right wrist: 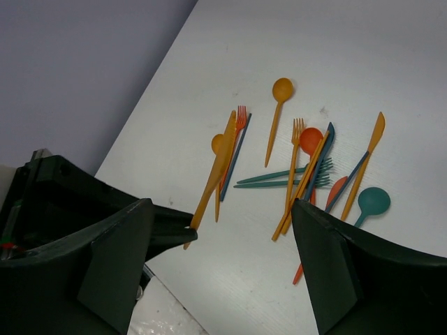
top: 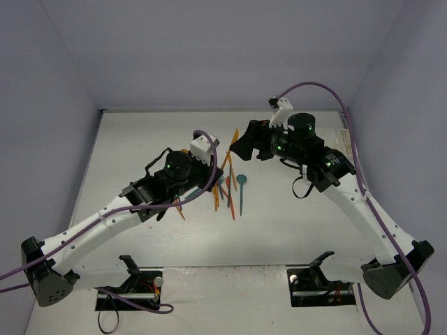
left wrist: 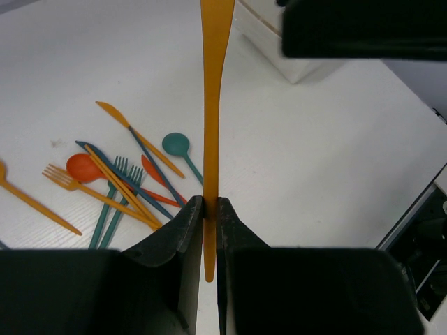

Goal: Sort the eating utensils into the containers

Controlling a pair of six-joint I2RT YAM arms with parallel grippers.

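My left gripper [left wrist: 209,202] is shut on the handle end of an orange knife [left wrist: 213,105], which it holds up off the table. In the top view the left gripper [top: 220,169] points that knife [top: 232,143] toward my right gripper [top: 242,148]. The right gripper [right wrist: 220,204] stands open just beyond the knife [right wrist: 218,164], with nothing between its fingers. The other eating utensils [top: 227,192] lie in a loose pile: a teal spoon [left wrist: 176,144], a red-orange spoon [left wrist: 84,167], teal forks [right wrist: 286,178] and an orange spoon [right wrist: 282,89]. A white container [left wrist: 279,52] shows partly under the right gripper.
Grey-violet walls [top: 223,56] close in the white table [top: 140,139] on three sides. Purple cables [top: 328,91] loop over both arms. The table's right edge [left wrist: 419,202] runs far from the left wrist. Two black mounts [top: 136,269] stand at the near edge.
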